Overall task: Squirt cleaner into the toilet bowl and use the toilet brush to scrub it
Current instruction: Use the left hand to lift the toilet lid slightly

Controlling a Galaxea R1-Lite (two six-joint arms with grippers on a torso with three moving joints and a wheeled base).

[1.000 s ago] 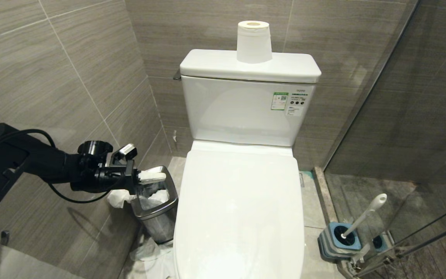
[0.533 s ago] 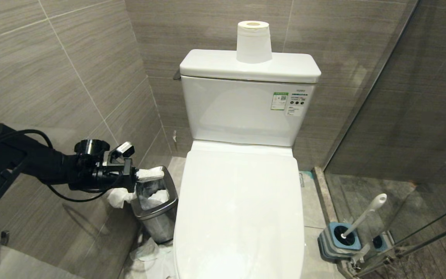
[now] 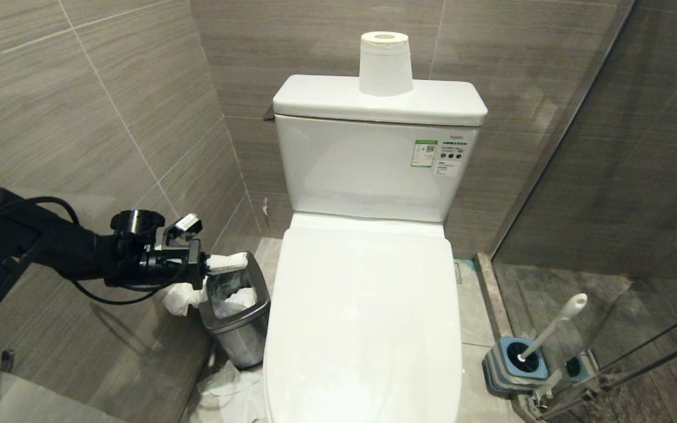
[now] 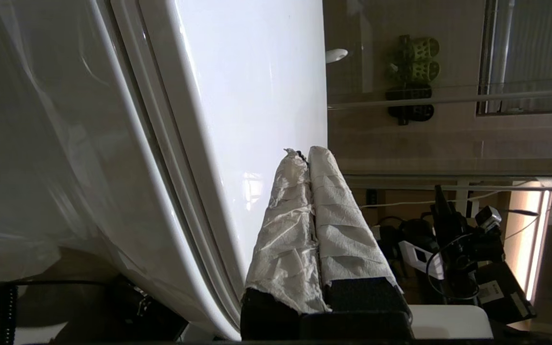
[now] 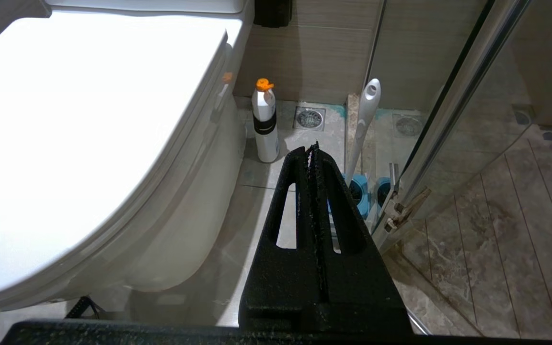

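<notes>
Right now your toilet bowl (image 3: 368, 317) is sealed off: the lid is down flat over the seat, so no cleaner can go in and none shows anywhere. That, I judge, is why your left gripper (image 3: 227, 263) sits low at the toilet's left side, over the steel bin (image 3: 238, 320) and near the lid's edge; from there it could get under the rim and lift. Its cloth-wrapped fingers (image 4: 324, 211) are pressed together with nothing between them, and they touch nothing; the lid's white side lies just beside them in the wrist view. Your toilet brush (image 3: 544, 338) stands untouched in its blue holder (image 3: 512, 364) on the floor at the toilet's right, handle leaning up against the glass door (image 3: 626, 205). A white bottle with an orange cap (image 5: 264, 122) stands on the floor between toilet and brush. Your right gripper (image 5: 313, 158) hangs parked above that floor, clenched and empty.
</notes>
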